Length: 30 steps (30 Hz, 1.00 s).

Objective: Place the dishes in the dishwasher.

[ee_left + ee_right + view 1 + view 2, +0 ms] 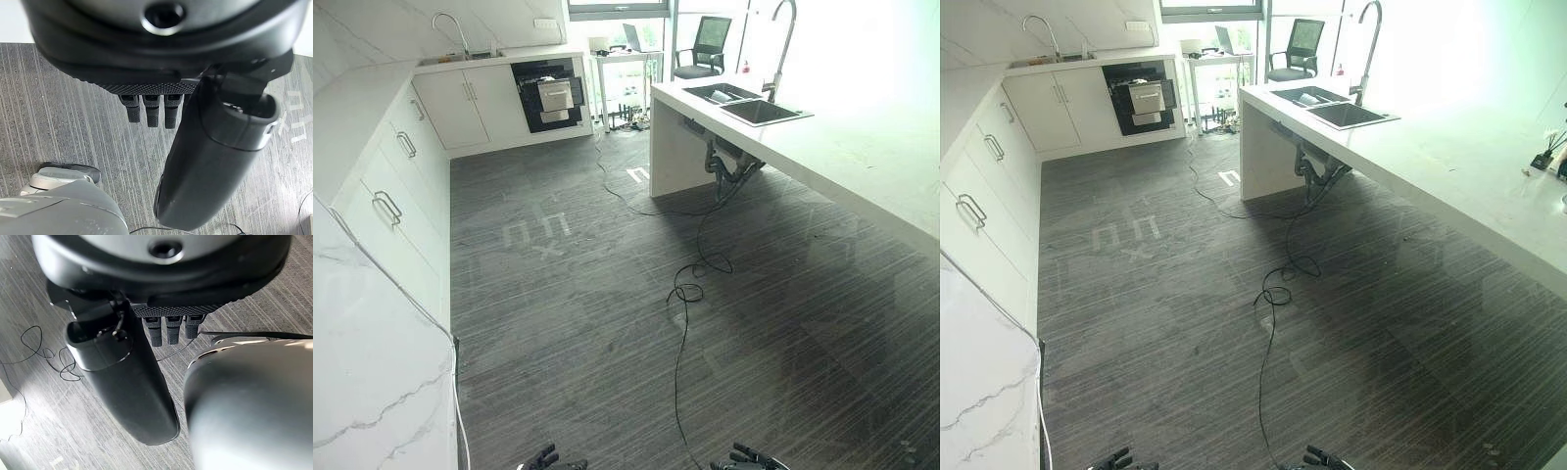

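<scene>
both robot hands hang low over the dark striped floor [607,323], the left robot hand [146,110] and right robot hand [168,330] with fingers straight, holding nothing. farther off, a sink [759,111] sits in the white surface [862,157]. farthest, the dishwasher [548,95] seems open.

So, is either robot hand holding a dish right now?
No, the left robot hand and the right robot hand hang with straight fingers over the bare floor, holding nothing.
</scene>
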Motion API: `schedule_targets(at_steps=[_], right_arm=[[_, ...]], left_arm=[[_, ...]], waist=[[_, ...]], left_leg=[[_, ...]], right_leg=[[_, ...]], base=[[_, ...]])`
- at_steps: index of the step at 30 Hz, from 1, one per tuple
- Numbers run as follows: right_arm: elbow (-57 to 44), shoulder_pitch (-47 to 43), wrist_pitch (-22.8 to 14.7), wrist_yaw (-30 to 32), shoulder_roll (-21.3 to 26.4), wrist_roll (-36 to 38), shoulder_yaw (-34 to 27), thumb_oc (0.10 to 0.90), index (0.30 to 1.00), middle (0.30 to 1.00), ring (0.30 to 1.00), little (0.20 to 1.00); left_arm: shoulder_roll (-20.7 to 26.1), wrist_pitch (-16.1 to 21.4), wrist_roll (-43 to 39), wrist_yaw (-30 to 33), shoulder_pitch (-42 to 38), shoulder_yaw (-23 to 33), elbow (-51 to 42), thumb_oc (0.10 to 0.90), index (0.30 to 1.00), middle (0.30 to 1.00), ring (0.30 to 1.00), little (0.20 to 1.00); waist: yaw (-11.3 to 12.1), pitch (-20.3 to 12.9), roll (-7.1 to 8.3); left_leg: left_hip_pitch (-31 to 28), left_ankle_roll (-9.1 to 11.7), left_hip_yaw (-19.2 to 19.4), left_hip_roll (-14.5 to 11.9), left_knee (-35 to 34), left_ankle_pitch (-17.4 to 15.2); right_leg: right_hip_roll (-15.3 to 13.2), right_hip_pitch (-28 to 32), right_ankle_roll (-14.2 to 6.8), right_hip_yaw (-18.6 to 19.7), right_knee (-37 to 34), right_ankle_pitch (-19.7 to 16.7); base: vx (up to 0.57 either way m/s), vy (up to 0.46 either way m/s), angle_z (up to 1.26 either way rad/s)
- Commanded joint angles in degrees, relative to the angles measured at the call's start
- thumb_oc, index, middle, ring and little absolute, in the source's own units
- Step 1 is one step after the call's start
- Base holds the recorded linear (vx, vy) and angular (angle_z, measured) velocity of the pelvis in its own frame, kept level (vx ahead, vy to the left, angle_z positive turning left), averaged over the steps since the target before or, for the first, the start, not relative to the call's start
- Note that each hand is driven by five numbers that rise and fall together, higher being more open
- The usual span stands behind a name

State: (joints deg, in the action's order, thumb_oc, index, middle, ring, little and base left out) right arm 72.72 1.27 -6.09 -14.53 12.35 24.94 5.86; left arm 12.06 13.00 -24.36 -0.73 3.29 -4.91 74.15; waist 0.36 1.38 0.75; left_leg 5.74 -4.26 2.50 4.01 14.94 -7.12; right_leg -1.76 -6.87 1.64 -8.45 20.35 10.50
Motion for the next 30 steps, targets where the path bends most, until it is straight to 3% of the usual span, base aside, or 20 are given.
schedule_targets(at_steps=[1,9,11,12,25,28,29,30], right_arm=[[-1.01,-2.77,-3.47,-1.33,2.80,2.65,-1.46,0.800,0.900,0.900,0.900,0.900],[-3.78,-3.08,-7.68,-1.80,2.99,1.70,-0.87,0.800,0.900,0.900,0.900,0.900],[-6.13,-3.17,-7.58,-0.70,2.96,2.51,-0.37,0.800,0.900,0.900,0.900,0.900],[-8.11,-3.37,-7.61,0.36,3.03,2.69,-0.42,0.800,0.900,0.900,0.900,0.900],[-36.54,1.16,-4.97,4.44,3.15,0.89,2.62,0.800,0.900,0.900,0.900,0.900],[-40.03,1.66,-5.42,4.46,3.77,-0.67,2.58,0.800,0.900,0.900,0.900,0.900],[-43.27,2.04,-5.57,4.05,4.55,-0.98,2.81,0.800,0.900,0.900,0.900,0.900],[-43.98,2.14,-6.09,3.78,4.81,-1.29,2.92,0.800,0.900,0.900,0.900,0.900]], left_arm=[[0.63,2.98,-0.14,-1.18,-2.48,1.40,-1.76,0.800,0.900,0.900,0.900,0.900],[0.30,4.01,-4.97,-2.68,-1.66,2.77,-2.73,0.800,0.900,0.900,0.900,0.900],[0.39,3.59,-7.41,-2.96,-1.69,3.26,-3.35,0.800,0.900,0.900,0.900,0.900],[0.21,2.46,-14.08,-3.99,-1.88,4.83,-4.79,0.800,0.900,0.900,0.900,0.900],[0.92,6.29,-13.10,0.44,1.10,7.58,-22.63,0.800,0.900,0.900,0.900,0.900],[0.51,6.85,-14.92,-0.25,1.50,8.21,-24.64,0.800,0.900,0.900,0.900,0.900],[0.66,7.35,-15.74,-1.17,1.72,8.87,-26.01,0.800,0.900,0.900,0.900,0.900],[0.74,7.73,-15.69,-1.22,1.53,9.01,-26.44,0.800,0.900,0.900,0.900,0.900]], waist=[[0.35,-0.62,-0.54],[0.94,-0.46,-0.33],[0.96,-0.41,-0.21],[1.02,-0.36,-0.19],[0.18,1.45,0.15],[0.48,2.75,1.18],[0.73,4.11,2.83],[0.64,4.65,3.40]], left_leg=[[-1.08,2.81,1.56,-1.86,2.25,-4.39],[-1.10,2.93,1.24,-1.94,2.25,-4.30],[-1.14,2.98,1.12,-1.92,2.25,-4.22],[-1.19,2.97,0.98,-1.90,2.25,-4.26],[-1.83,3.54,0.01,-1.94,2.25,-2.74],[-2.55,4.28,0.25,-1.24,2.25,-0.13],[-2.45,4.79,1.08,-0.38,2.25,4.99],[-1.04,5.00,1.66,-0.56,5.15,6.43]], right_leg=[[-0.94,1.71,-4.71,0.76,-3.16,-2.59],[-1.06,1.98,-4.51,0.17,-3.16,-2.33],[-1.03,2.05,-4.43,0.13,-3.16,-2.28],[-0.94,2.13,-4.35,0.16,-3.16,-2.22],[-0.14,2.52,-2.98,0.54,-3.16,-1.92],[-0.66,2.94,-2.31,0.91,-3.16,-2.13],[-1.41,3.25,-1.62,1.72,-3.16,-2.02],[-1.53,3.21,-1.18,1.92,-3.16,-2.01]], base=[[0.00,0.000,0.00],[0.00,-0.012,0.01],[0.02,-0.038,0.01],[0.03,-0.050,0.01],[0.02,-0.074,0.03],[0.06,-0.139,-0.01],[0.05,-0.183,-0.05],[0.03,-0.196,-0.14]])
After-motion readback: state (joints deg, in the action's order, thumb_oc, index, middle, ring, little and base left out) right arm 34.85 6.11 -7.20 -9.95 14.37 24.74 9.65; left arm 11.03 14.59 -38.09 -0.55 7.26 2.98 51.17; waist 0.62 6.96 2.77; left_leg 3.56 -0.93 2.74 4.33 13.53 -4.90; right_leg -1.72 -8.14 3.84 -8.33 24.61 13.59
